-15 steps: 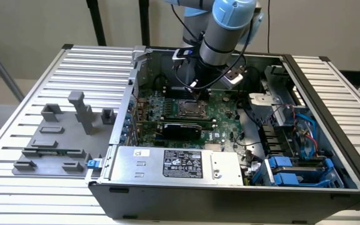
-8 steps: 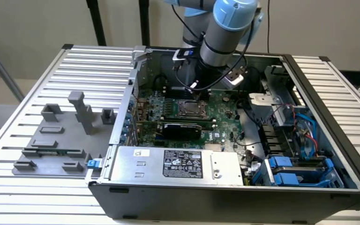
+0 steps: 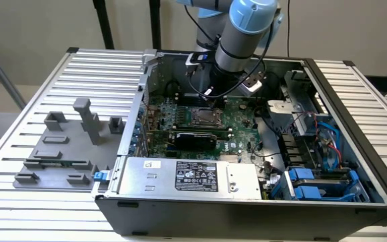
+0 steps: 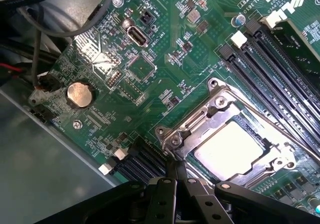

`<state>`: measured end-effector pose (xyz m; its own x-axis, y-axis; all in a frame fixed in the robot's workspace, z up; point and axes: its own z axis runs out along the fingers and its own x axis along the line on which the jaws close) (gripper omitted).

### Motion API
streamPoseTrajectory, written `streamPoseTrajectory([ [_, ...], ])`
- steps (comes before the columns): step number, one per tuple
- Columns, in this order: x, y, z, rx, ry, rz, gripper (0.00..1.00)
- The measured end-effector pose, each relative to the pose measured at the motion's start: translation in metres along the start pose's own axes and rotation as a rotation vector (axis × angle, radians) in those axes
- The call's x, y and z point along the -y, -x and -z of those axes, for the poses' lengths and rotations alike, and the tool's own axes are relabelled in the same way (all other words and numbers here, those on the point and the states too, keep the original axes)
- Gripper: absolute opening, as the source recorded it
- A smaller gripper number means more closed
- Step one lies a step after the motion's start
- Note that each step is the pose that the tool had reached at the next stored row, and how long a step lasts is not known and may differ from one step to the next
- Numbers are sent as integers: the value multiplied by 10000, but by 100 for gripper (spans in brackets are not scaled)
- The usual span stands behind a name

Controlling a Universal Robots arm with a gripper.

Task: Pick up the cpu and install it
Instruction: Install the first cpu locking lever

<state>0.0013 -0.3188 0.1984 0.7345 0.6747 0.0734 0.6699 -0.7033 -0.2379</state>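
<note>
Pincer [image 4: 176, 171]: black fingers pressed together, tips meeting at the edge of the CPU socket frame [image 4: 220, 111], holding nothing; seen in the exterior view as the dark end of the arm lowered into the open computer case [image 3: 355, 131], just above the motherboard.

CPU [image 4: 231, 151]: flat square chip with a pale silver-grey top, lying inside the socket under the metal retention frame, just beside the pincer tips. In the exterior view it sat as a small dark square near the middle of the board [image 3: 203, 117].

Motherboard [image 4: 150, 68]: green, lying flat in the case; round coin cell battery [image 4: 80, 94] near one edge; black memory slots [image 4: 280, 68] running alongside the socket, apart from it.

Power supply [image 3: 193, 176]: grey metal box with a black label, at the near side of the case in the exterior view.

Drive bays [image 3: 314, 184]: blue plastic carriers, at the exterior view's right of the power supply.

Grey fixture tray [image 3: 66, 146]: moulded holders, resting on the slatted desk [image 3: 18, 201] at the exterior view's left of the case.

Robot arm [image 3: 247, 25]: light blue and grey, descending from above at the far side of the case.
</note>
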Motion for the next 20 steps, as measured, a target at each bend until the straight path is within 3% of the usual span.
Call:
streamPoseTrajectory([
  [11,-4,1,-15,-26,-46,55,11],
  [20,9,1,69,-31,-95,66,11],
])
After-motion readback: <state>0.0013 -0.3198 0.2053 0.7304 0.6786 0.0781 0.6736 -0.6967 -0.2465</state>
